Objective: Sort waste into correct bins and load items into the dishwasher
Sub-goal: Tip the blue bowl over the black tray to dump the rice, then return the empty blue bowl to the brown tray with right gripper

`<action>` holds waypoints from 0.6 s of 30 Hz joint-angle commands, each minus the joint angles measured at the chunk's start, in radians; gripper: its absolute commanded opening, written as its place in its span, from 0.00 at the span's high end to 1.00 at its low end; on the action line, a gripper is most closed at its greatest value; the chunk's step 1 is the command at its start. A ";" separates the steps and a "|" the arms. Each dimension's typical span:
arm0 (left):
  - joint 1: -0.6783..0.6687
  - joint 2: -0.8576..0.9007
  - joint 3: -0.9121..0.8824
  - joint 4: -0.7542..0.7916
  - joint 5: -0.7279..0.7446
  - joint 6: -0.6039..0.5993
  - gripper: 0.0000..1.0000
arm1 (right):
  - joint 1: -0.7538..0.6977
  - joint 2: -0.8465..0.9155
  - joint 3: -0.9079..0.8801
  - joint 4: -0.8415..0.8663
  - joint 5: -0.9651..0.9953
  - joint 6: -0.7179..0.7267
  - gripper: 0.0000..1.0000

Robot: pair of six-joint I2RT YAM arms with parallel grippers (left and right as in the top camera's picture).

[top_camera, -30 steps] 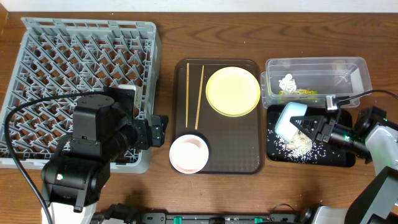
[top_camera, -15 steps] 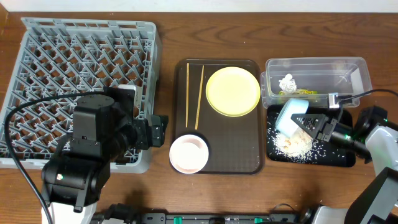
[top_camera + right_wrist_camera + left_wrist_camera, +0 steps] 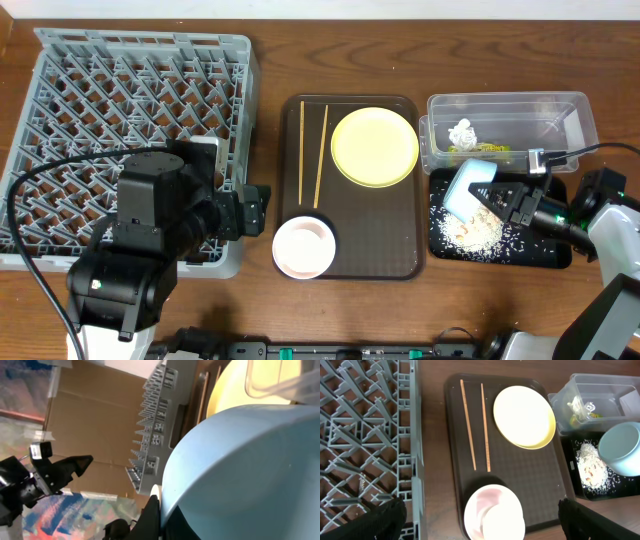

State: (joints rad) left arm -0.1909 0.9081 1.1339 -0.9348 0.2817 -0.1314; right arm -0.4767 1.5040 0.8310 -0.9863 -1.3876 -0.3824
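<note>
Right side of the overhead view is where the action is: the right hand (image 3: 495, 197) is clamped on the rim of the light blue bowl (image 3: 466, 190), tipped steeply over the black tray (image 3: 545, 256), and a heap of white rice scraps (image 3: 472, 231) lies on the tray right under the bowl's lip. That reads as the scrape-out step, with the food waste going into its bin. Just above in the frame, the clear tub (image 3: 582, 118) already holds the crumpled tissue (image 3: 461, 131) and the snack wrapper (image 3: 482, 149). Next call, as I judge it, is to level the bowl and carry it across the whole frame to the grey dish rack (image 3: 100, 80) at upper left. That is a long reach, so a handover may be needed. The left hand (image 3: 252, 208) hovers at the rack's lower right corner, its fingers spread wide and empty. On the brown serving tray (image 3: 385, 235) in the centre wait the yellow plate (image 3: 374, 147), the chopsticks (image 3: 313, 155) and the pinkish-white bowl (image 3: 303, 247), with the white cup (image 3: 504, 521) sitting in it. All of it stands on the wooden table (image 3: 400, 40). No brand, label or writing is readable on anything here.
</note>
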 commanded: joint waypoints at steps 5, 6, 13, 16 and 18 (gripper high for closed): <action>-0.002 0.001 0.029 0.000 -0.007 -0.005 0.02 | 0.143 -0.115 0.100 -0.090 0.276 0.066 0.99; -0.002 0.001 0.029 0.000 -0.007 -0.005 0.02 | 0.184 -0.133 0.121 -0.091 0.350 0.110 0.99; -0.002 0.001 0.029 0.000 -0.007 -0.005 0.02 | 0.588 -0.216 0.183 0.039 0.816 0.447 0.99; -0.002 0.001 0.029 0.000 -0.006 -0.005 0.02 | 0.793 -0.192 0.182 0.092 1.062 0.594 0.99; -0.002 0.001 0.029 0.000 -0.007 -0.005 0.02 | 0.916 -0.158 0.182 0.122 1.169 0.650 0.99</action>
State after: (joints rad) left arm -0.1909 0.9081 1.1339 -0.9348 0.2817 -0.1314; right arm 0.3130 1.3125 1.0069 -0.8829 -0.5148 0.0864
